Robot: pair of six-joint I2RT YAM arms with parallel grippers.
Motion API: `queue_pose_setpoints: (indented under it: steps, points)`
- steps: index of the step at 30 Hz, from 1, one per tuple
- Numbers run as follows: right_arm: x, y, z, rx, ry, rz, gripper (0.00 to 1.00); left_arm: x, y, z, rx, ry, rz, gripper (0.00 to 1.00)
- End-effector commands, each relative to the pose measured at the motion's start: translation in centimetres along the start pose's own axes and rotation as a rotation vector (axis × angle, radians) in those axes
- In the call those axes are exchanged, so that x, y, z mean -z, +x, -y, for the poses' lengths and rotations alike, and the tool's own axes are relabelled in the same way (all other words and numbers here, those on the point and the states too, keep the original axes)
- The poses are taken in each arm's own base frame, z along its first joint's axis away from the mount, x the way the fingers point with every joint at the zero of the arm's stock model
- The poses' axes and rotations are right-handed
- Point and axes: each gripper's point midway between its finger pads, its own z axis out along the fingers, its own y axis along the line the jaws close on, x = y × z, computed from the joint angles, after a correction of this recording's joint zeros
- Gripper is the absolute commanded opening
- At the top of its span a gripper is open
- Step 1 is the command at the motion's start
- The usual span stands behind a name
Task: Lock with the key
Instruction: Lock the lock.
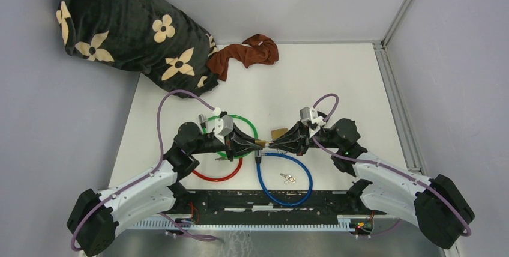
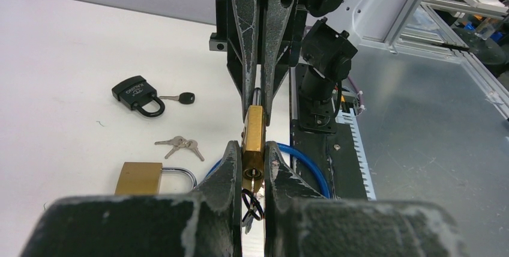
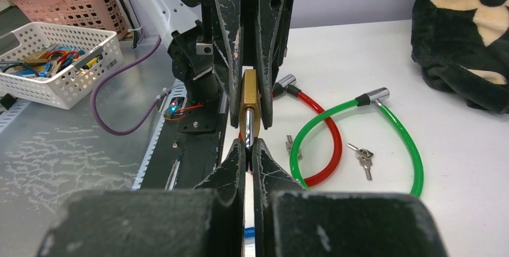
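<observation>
Both sides hold one brass padlock above the desk: my left gripper clamps its body, my right gripper its shackle.

Right claw and left claw both clamp the brass padlock.

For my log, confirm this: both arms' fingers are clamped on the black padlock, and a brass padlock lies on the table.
Wrong colour. The left wrist view shows the left fingers and right fingers clamped on a brass padlock. The black padlock lies loose on the table, as does a second brass padlock.
</observation>
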Motion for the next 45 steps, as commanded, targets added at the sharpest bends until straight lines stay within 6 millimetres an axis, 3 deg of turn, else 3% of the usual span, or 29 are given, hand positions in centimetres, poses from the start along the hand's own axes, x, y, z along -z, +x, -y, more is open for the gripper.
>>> queue_pose_setpoints:
  steps: [1,7,13,21,22,24,25,27,29,32,37,40,42,45]
  points:
    - [-1.1,-3.8,-0.6,0.095,-0.012,0.112,0.0,-0.8,-1.0,0.7,0.035,0.015,0.048,0.02]
    - [-2.0,-3.5,-1.1,0.088,-0.044,0.128,0.0,-1.7,-1.4,0.8,0.07,0.007,0.059,0.02]
    - [-1.9,-1.3,-0.5,0.053,-0.022,0.093,0.0,-2.0,-3.7,-2.6,0.03,-0.176,0.13,0.02]
    - [-1.7,-1.1,-0.3,0.083,-0.01,0.064,0.0,-1.7,-2.0,-2.7,0.034,-0.184,0.062,0.02]
    - [-1.5,-0.6,-0.1,0.089,0.006,0.034,0.02,-1.5,-1.9,-2.7,0.02,-0.192,0.054,0.02]
    - [-1.3,-0.1,0.3,0.124,0.026,-0.012,0.21,-1.3,-1.8,-2.7,-0.011,-0.193,0.046,0.02]
    - [-1.1,0.2,0.4,0.125,0.03,-0.037,0.26,-1.2,-1.8,-2.5,-0.021,-0.188,0.044,0.02]
    - [-1.1,0.2,0.7,0.134,0.034,-0.064,0.28,-1.1,-1.9,-2.4,-0.04,-0.179,0.046,0.02]
    - [-1.1,0.1,0.7,0.137,0.035,-0.067,0.22,-1.1,-1.9,-2.3,-0.054,-0.172,0.046,0.02]
    - [-1.2,-0.1,0.4,0.131,0.025,-0.059,0.0,-1.1,-1.9,-2.1,-0.061,-0.159,0.045,0.02]
    - [-0.8,0.0,0.5,0.147,0.039,-0.077,0.0,-1.0,-1.7,-1.5,-0.083,-0.126,0.035,0.03]
    - [0.3,-0.1,1.2,0.178,0.089,-0.087,0.0,-0.3,-0.8,-1.6,-0.148,-0.134,-0.015,0.58]
    - [0.8,-0.2,1.4,0.174,0.101,-0.091,0.0,0.5,0.1,-2.1,-0.225,-0.156,-0.076,0.69]
    - [0.8,-0.2,1.1,0.164,0.087,-0.1,0.0,1.4,0.9,-2.4,-0.283,-0.167,-0.162,0.7]
